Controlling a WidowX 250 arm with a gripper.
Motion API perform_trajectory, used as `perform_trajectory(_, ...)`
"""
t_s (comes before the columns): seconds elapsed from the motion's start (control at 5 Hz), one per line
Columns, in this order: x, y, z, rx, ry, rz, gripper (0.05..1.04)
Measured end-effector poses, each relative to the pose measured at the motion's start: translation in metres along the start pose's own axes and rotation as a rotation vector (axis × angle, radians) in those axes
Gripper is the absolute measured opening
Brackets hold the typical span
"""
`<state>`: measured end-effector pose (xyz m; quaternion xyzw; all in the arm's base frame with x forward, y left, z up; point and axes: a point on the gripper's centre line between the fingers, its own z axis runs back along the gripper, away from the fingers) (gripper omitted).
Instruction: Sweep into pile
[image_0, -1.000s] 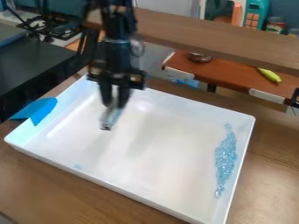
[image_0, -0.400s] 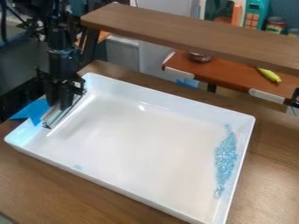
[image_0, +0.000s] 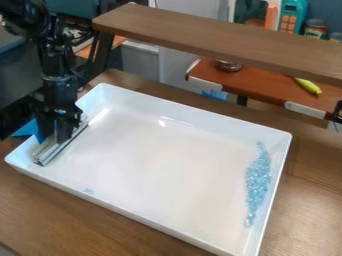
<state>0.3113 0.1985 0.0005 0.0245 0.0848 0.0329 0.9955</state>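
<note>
White plastic, by its look, made up the shallow rectangular tray (image_0: 153, 160) that I inspected through the camera view. It stood on the brown wooden table (image_0: 310, 185), its raised walls placed, I judged, to keep loose pieces within reach of the sweep.

Pincer (image_0: 55, 138): located over the tray's left end in the view, near the blue tape (image_0: 27, 129). I found it pinching a metal bar (image_0: 48, 153), with the jaws closed about it. The bar was pale grey, straight and slender, with grooves along its length. It lay low beside the left wall, roughly in line with it. I took this placing to be deliberate: a long edge held so would gather strays from the wall and push a broad front across the floor.

Material to be swept: small, glassy, light-blue pieces (image_0: 258, 182), gathered in a narrow, uneven strip beside the right wall, wider at the middle and thin at both ends. They caught the light and overlapped closely. I noted a small blue patch (image_0: 88, 191) near the front wall, well apart from the strip; whether it was loose pieces I could not tell.

Finding: the sweep appeared largely complete. The next pass, in my judgement, called for the bar low and level, since a raised edge could ride over small pieces.
</note>
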Motion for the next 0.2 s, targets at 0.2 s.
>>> perform_trajectory(0.2,-0.0048,-0.01,0.0382,-0.062,-0.041,0.006,0.964)
